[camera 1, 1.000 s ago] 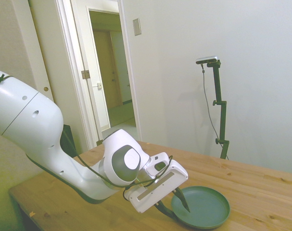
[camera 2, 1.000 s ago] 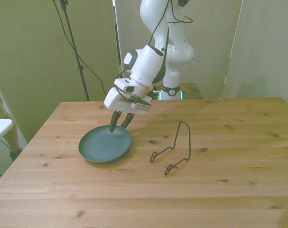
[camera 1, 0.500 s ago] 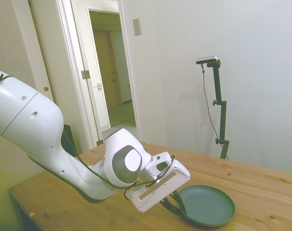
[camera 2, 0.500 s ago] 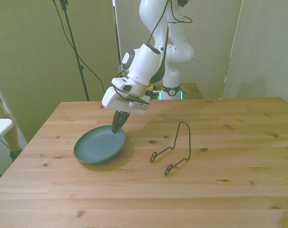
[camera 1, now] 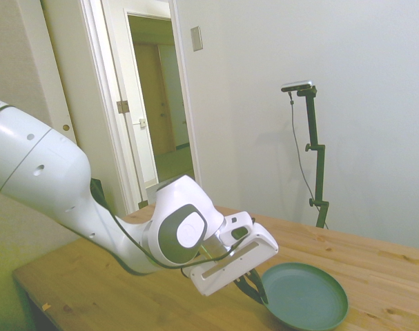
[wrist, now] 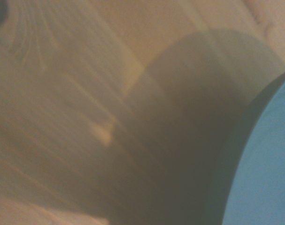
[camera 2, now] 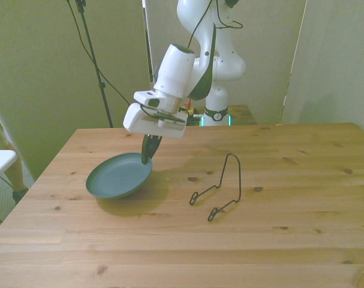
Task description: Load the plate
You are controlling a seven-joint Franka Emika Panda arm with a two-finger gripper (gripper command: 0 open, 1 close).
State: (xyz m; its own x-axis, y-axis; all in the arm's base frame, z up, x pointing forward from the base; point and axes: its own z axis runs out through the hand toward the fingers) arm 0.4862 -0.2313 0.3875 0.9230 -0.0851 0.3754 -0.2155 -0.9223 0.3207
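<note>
While the claw [camera 2: 147,157] pinches its rim, the plate [camera 2: 114,177] hangs tilted just below it.

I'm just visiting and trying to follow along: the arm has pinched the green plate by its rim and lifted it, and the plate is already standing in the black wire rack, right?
Not quite. The gripper does pinch the plate by its rim, tilted up off the table, but the front view shows the wire rack standing apart with nothing in it.

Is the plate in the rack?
No, the plate hangs from the hand, well apart from the empty rack.
</note>
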